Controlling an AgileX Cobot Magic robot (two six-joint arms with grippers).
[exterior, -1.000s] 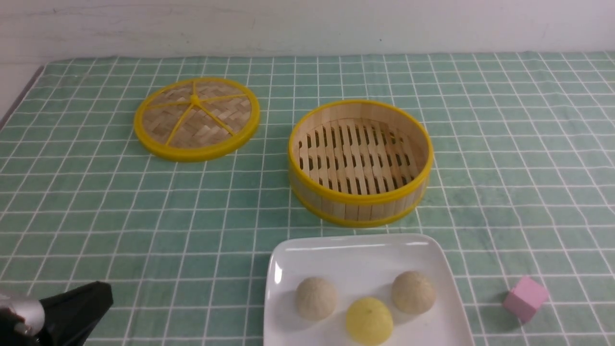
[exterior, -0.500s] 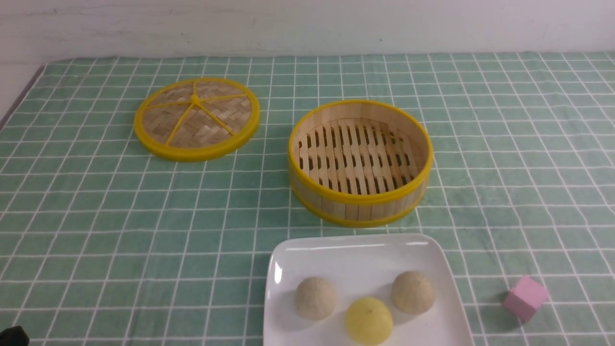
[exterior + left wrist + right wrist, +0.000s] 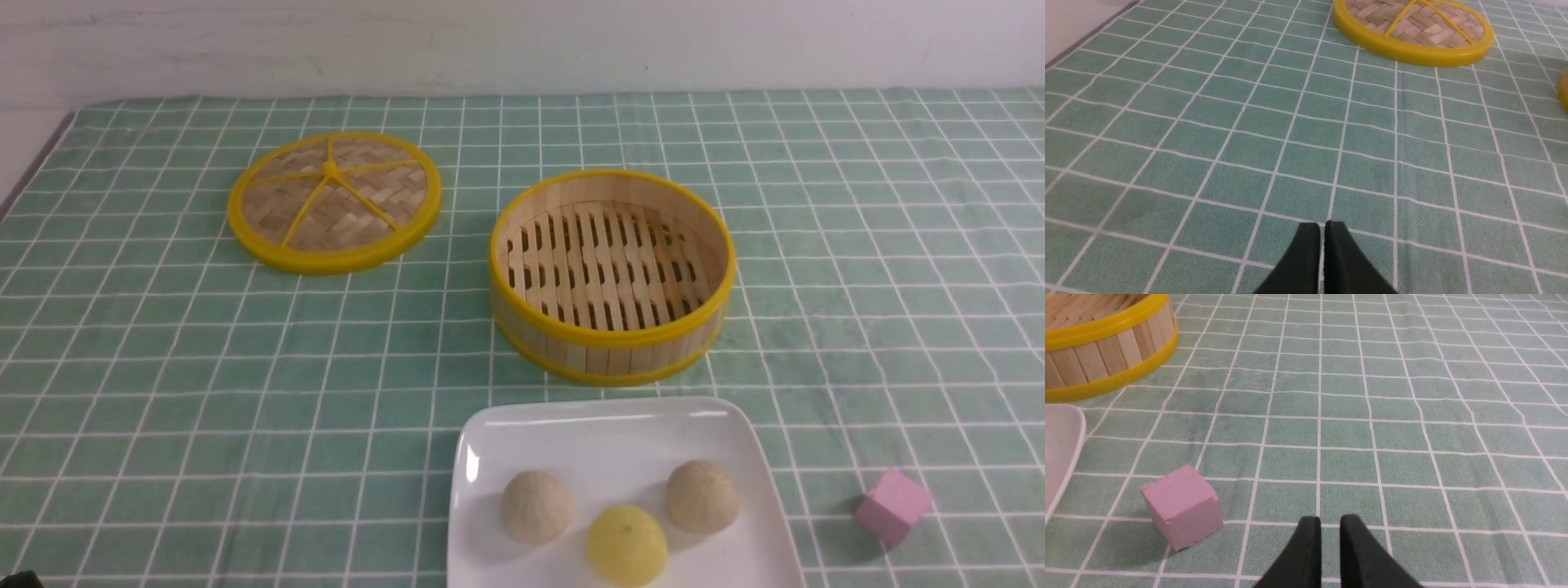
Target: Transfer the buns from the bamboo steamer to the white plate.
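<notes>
- Resting on the white plate (image 3: 604, 425) are three small, round, domed buns: a bright yellow bun (image 3: 627, 545) between and slightly nearer me than two muted beige buns, left (image 3: 536, 506) and right (image 3: 703, 496), all matt and faintly mottled.
- The plate is glossy, with rounded corners and a shallow rim; its near edge is cut off from my front view.
- Just beyond it stands the bamboo steamer (image 3: 612, 355): pale slatted wall, yellow rims, bare slotted floor.
- The woven lid (image 3: 335, 204) lies left of the steamer; a pink block (image 3: 893, 506), right of the plate.
- My left gripper (image 3: 1322, 226) shows jaws parted by a thin slit; my right gripper (image 3: 1331, 520), jaws slightly wider; both hold nothing.
</notes>
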